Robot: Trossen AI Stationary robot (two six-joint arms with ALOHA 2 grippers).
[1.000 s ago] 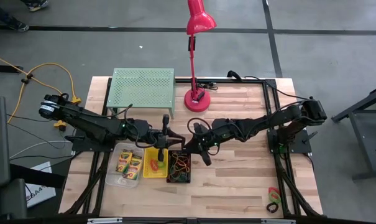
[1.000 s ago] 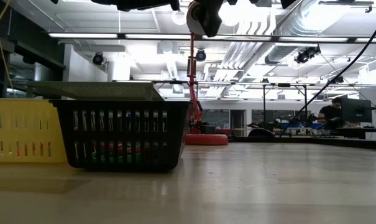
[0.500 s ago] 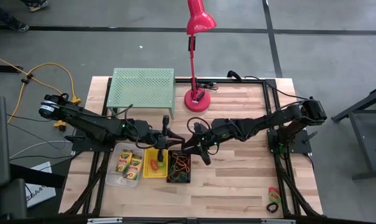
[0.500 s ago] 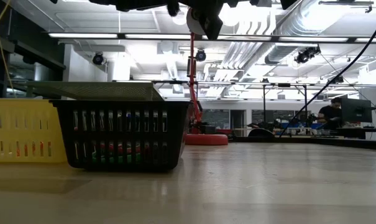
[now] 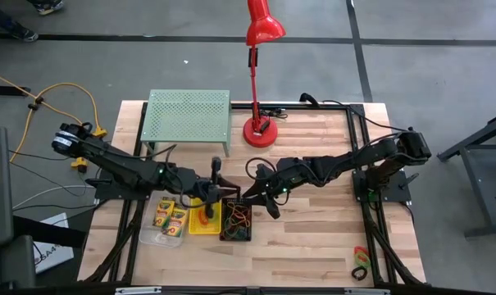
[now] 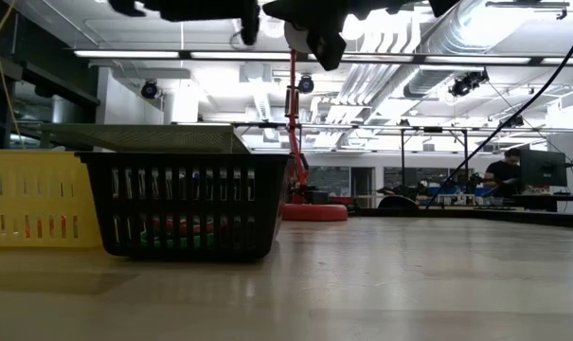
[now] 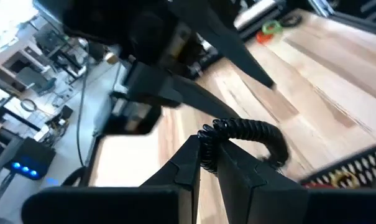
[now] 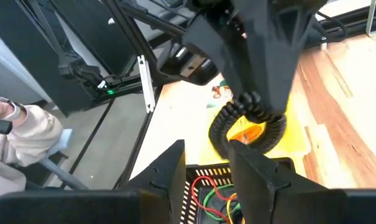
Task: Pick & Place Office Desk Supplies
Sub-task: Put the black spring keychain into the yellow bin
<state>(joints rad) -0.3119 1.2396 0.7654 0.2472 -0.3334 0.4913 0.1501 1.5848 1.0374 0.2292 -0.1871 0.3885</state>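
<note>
Left tool (image 5: 214, 168) hovers above back edge of black mesh bin.

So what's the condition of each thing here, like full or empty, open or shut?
clear bin: holds crayon boxes
yellow bin: holds an orange-red item
black mesh bin: holds coloured loops
left gripper: shut, above back edge of black mesh bin
right gripper: open, beside black mesh bin
red lamp: upright
</note>
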